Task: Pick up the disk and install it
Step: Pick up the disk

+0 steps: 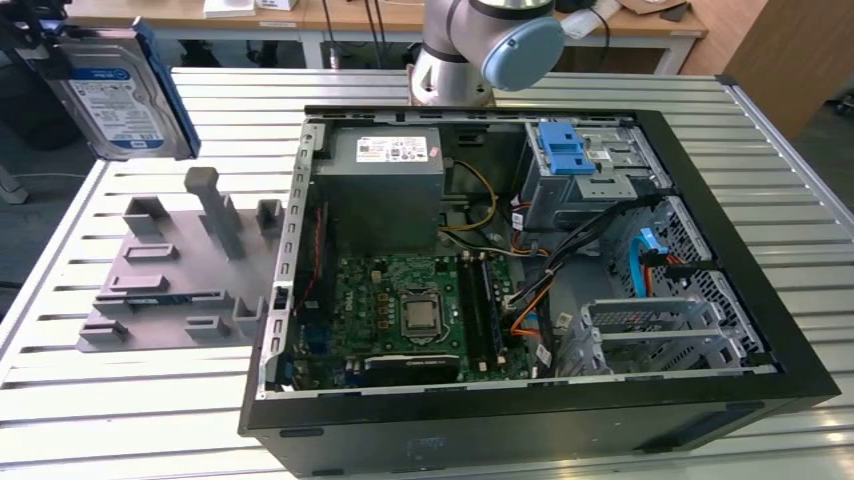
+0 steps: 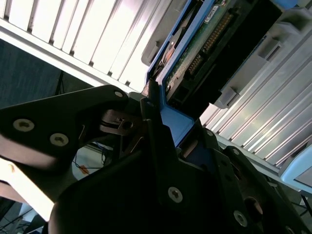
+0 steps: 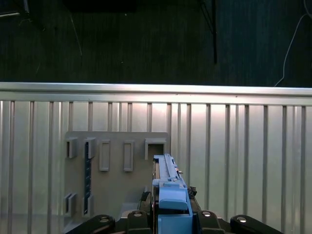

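Hand: clamped on disk, hand's body cut off at edge | beneath hand: grey fixture on desk

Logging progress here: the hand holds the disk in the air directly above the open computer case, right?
Not quite. The hand does hold the disk in the air, but beside the computer case, not above it. The exterior view shows it at its left, near the grey fixture.
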Controlling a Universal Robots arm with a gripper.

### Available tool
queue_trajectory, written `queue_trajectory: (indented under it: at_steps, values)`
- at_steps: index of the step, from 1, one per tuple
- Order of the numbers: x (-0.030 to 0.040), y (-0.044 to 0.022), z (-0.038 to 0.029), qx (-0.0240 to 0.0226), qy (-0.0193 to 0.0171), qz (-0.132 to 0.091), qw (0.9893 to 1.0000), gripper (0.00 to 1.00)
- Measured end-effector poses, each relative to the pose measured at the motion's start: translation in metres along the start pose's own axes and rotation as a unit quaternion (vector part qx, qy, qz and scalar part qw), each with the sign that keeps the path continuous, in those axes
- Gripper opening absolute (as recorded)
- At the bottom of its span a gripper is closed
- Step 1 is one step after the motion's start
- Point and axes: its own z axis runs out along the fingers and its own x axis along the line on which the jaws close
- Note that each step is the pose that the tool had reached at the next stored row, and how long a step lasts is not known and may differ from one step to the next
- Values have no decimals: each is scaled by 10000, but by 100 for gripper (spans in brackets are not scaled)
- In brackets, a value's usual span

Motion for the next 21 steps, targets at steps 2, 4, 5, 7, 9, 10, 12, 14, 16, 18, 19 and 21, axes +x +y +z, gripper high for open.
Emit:
queue_trajectory:
  at_steps: [2,4,5,7,9,10,12,14,16,18,19,21]
  values:
    - [0,0,-15,0,0,0,10000,37]
    - [-1,0,-31,0,0,0,10000,37]
    - [-1,0,-38,0,0,0,10000,37]
    - [-1,0,-53,0,0,0,10000,37]
    - [-1,0,-69,0,0,0,10000,37]
    - [-1,0,-78,0,0,0,10000,37]
    - [-2,0,-96,0,0,0,10000,37]
    - [-2,0,-113,-1,0,0,10000,37]
    - [-3,0,-129,0,0,0,10000,37]
    - [-3,0,-148,0,0,0,10000,37]
    - [-3,0,-156,0,0,0,10000,37]
    - [-3,0,-173,0,0,0,10000,37]
